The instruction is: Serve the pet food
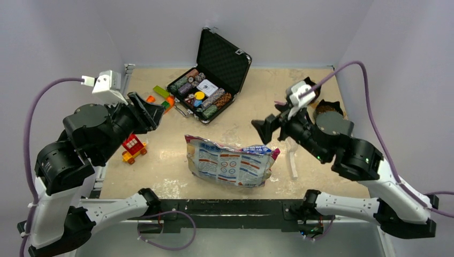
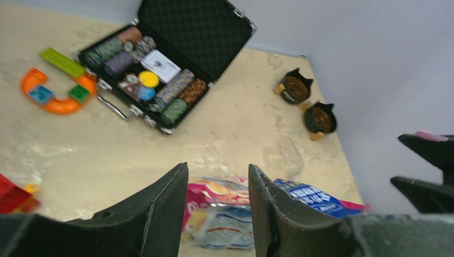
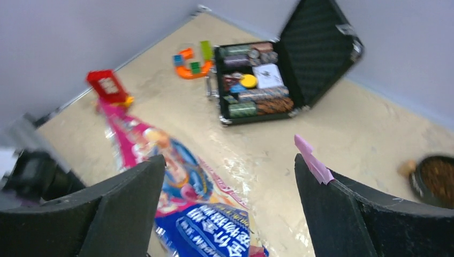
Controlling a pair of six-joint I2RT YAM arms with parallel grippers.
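The pet food bag [image 1: 230, 163], glossy with pink edges and blue and white print, stands upright in the middle of the table. In the left wrist view, brown kibble fills two black cat-shaped bowls [image 2: 295, 88] [image 2: 321, 119] at the far right. In the right wrist view one bowl [image 3: 436, 179] shows at the edge. My left gripper [image 1: 159, 115] [image 2: 218, 167] hovers open, up and to the left of the bag [image 2: 225, 214]. My right gripper [image 1: 259, 132] [image 3: 229, 158] hangs wide open above the bag's right end [image 3: 182, 176], with nothing between its fingers. A scrap of pink tape [image 3: 313, 158] sticks to one fingertip.
An open black case of poker chips [image 1: 206, 91] stands at the back centre. An orange curved toy with blocks [image 2: 53, 93] lies to its left. A red toy [image 1: 134, 147] sits near the left arm. A white elongated object [image 1: 292, 160] lies right of the bag. Walls close in on both sides.
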